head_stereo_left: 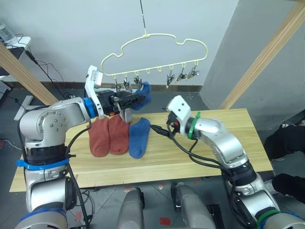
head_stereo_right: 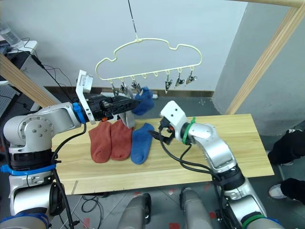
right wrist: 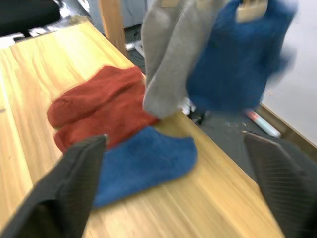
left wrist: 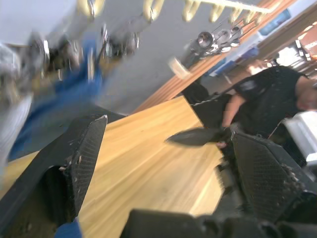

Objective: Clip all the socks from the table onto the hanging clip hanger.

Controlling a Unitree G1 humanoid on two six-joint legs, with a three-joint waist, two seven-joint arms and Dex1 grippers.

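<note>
Left eye view: pale yellow wavy wire clip hanger [head_stereo_left: 157, 52] hangs above far edge of long light wooden plank table [head_stereo_left: 228, 138]. Blue knit sock [head_stereo_left: 144, 93] and grey knit sock [head_stereo_left: 126, 113] hang from its left clips; right clips bare. Two rust-red socks [head_stereo_left: 108, 136] and second blue sock [head_stereo_left: 139, 137] lie flat side by side, left of centre; right half free.

Left wrist view: left gripper [left wrist: 163, 163] fingers spread apart, nothing between; hanging socks blurred.

Right wrist view: right gripper [right wrist: 178, 183] fingers wide apart, empty, above flat blue sock.
</note>
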